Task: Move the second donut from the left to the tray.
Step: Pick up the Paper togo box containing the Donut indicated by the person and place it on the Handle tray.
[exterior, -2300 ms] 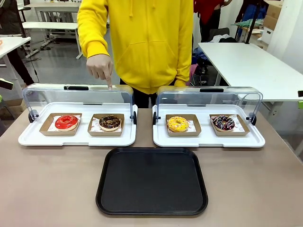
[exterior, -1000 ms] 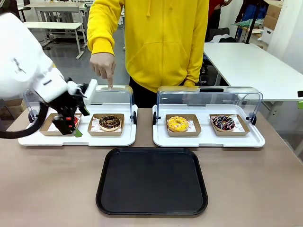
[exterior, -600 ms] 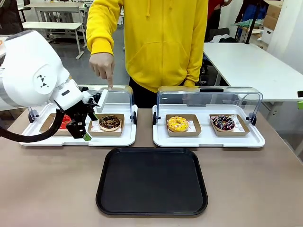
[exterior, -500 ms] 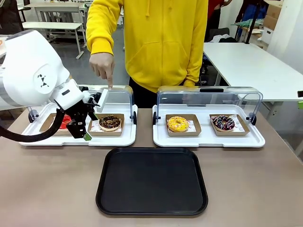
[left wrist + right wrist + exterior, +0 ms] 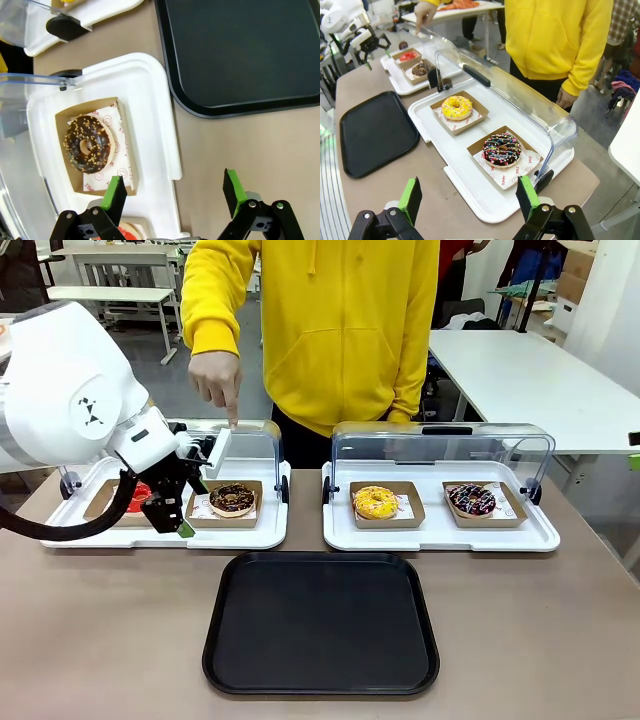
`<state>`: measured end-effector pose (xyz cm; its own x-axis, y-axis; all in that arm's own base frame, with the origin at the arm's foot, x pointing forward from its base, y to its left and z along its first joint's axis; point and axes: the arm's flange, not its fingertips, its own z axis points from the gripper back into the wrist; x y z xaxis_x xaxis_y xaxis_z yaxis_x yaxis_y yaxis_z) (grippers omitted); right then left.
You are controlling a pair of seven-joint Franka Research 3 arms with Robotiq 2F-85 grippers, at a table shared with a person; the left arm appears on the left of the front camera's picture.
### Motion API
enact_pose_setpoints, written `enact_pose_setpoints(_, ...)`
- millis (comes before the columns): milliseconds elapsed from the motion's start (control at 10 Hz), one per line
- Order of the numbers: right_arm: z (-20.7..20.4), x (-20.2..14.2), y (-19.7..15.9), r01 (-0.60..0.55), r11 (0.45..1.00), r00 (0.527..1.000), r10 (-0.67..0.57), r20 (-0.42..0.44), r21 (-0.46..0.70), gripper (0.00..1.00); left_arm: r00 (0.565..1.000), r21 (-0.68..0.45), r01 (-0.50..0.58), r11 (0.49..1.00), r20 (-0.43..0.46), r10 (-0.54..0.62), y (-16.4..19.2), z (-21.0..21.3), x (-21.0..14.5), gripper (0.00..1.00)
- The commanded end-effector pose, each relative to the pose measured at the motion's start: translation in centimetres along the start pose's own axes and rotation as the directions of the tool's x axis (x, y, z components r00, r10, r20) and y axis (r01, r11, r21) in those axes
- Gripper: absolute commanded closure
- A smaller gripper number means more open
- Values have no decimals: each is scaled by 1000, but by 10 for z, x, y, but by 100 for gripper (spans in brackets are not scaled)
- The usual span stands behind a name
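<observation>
On the left display tray's near edge:
Left gripper (image 5: 172, 512): hangs low over the front of the left display tray (image 5: 240, 536), between the red donut's holder and the chocolate donut's holder, fingers pointing down. In the left wrist view the gripper (image 5: 172, 192) has its jaws spread wide and nothing between them; one green pad (image 5: 115, 194) sits over the tray by the holder's corner, the other over bare table past the tray's rim.
Chocolate donut (image 5: 233, 498): dark glaze with light crumbs, lying flat in its brown holder (image 5: 251, 519) on white paper, second from the left, just beside the gripper and not touched by it. The wrist view shows it (image 5: 86, 144) whole.
Red donut (image 5: 139, 494): in the leftmost holder, partly hidden behind the arm.
Lid (image 5: 255, 448): clear, raised at the back of the left display tray.
Person's hand (image 5: 215, 381): forefinger pointing down, tip at the lid's top above the chocolate donut.
Black tray (image 5: 321, 625): on the table nearer the robot, centred in front of the gap between the two display trays, nothing on it.
Right display tray (image 5: 440, 537): holds a yellow donut (image 5: 375, 502) and a dark donut with coloured sprinkles (image 5: 471, 499) under a raised lid.
Right gripper (image 5: 470, 197): seen in its wrist view, jaws wide apart and empty, held well above the table's end beyond the sprinkled donut (image 5: 501, 149).
</observation>
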<state>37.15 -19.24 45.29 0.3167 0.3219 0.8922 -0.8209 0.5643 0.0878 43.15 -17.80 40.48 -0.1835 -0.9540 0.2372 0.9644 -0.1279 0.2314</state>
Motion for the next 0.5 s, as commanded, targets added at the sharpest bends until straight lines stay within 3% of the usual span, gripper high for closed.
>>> enact_pose_setpoints(0,-1,2,-2,-20,1000,999,20,28,-6,0,997,7,-29,1000,-67,29,22,-20,-6,0)
enact_pose_setpoints(400,-1,2,-2,-20,1000,999,20,28,-6,0,991,21,-64,998,-117,66,42,-51,-16,0)
